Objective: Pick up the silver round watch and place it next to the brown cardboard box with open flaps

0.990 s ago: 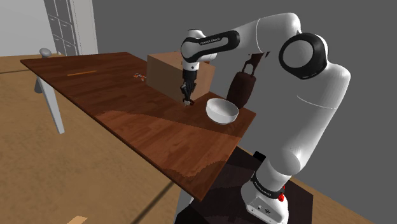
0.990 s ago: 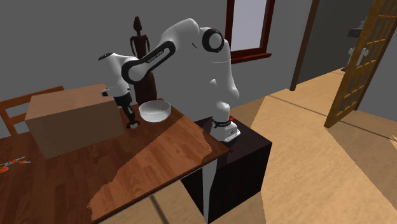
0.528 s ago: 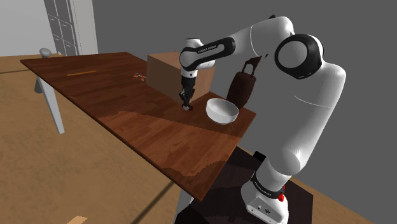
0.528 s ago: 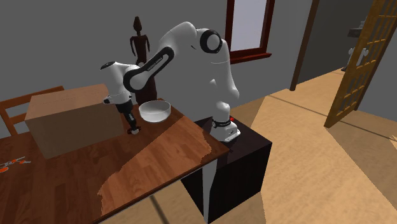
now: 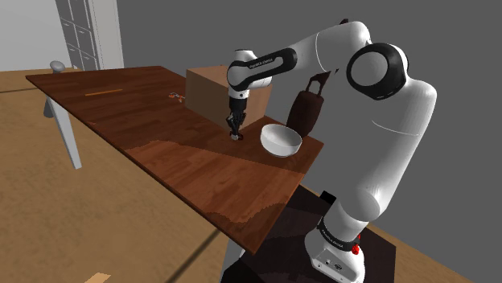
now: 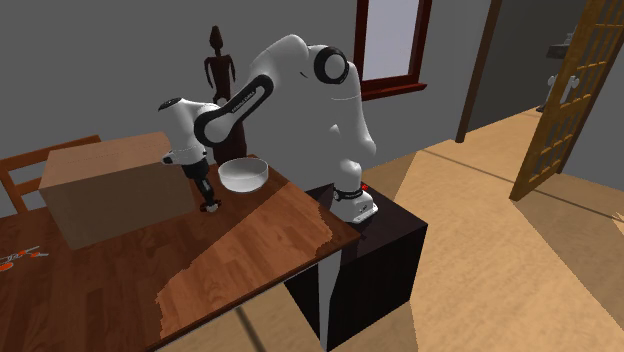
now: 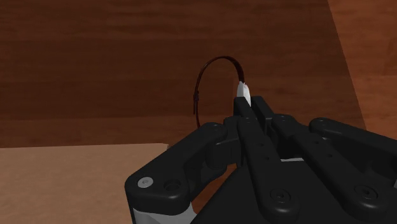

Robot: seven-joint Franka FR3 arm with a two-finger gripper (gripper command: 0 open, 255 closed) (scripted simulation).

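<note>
My gripper hangs straight down with its tips at the tabletop, just in front of the brown cardboard box. In the wrist view the fingers are shut on the watch: a thin silver edge shows between the tips and its dark strap loops out beyond them. From the second exterior view the gripper stands between the box and the white bowl. The box looks closed on top.
A white bowl sits close beside the gripper near the table's corner, with a dark figurine behind it. Small items and a thin stick lie farther along the wooden table. A chair back stands behind the box.
The gripper came down a little toward the tabletop and shifted slightly away from the box a second ago. Over the last half second it has stayed still.
</note>
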